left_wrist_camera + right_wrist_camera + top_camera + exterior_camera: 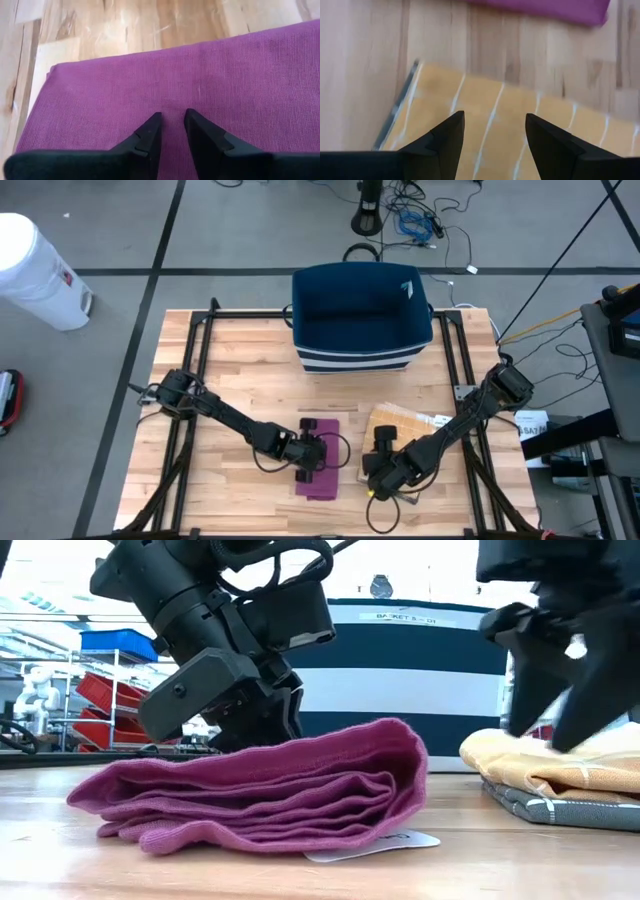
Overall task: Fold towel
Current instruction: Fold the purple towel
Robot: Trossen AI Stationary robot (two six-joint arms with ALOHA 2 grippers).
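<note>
A purple towel (pixel 322 480) lies folded in several layers on the wooden table (pixel 230 360), its rounded fold (pixel 405 775) toward the right. My left gripper (pixel 310 452) comes down on the towel's top (pixel 150 75) with its fingers (pixel 150 131) a narrow gap apart. My right gripper (pixel 495 127) stands open just to the right, above a tan striped towel (pixel 485 110), touching nothing. That tan towel (pixel 545 765) lies on a grey cloth (pixel 560 810). My left gripper sets its two fingertips on the top layer of the purple towel (pixel 172 107), near the middle of that face. The fingers slant down from the table's left side. Purple cloth shows between them. The towel lies flat on the table.
A dark blue basket with white stripes (pixel 362 315) stands at the far middle of the table. A white label (pixel 375 845) sticks out from under the purple towel's near edge. Bare wood (pixel 230 490) lies to the left of the towel.
</note>
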